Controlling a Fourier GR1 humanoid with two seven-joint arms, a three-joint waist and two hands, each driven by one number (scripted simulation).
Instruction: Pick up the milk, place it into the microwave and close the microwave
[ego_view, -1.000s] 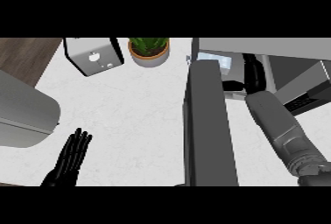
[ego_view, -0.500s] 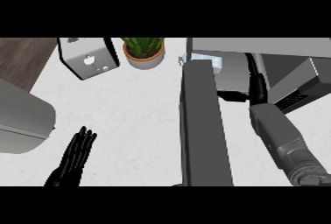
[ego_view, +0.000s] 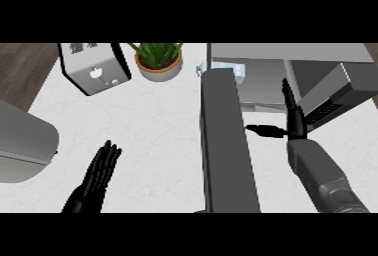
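Milk (ego_view: 220, 67) white-blue (mostly hidden) behind microwave door (ego_view: 225, 145).

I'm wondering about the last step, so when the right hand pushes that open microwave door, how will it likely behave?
The microwave door looks like a stiff, flat panel, so it should probably swing as one piece rather than bend. It stands wide open, so the swing is likely long. The right hand is open beside its inner face, thumb toward it; straight fingers could slide along that smooth-looking surface.

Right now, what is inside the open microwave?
A white milk carton shows at the grey microwave's cavity, behind the open grey door. The door covers the carton's lower part.
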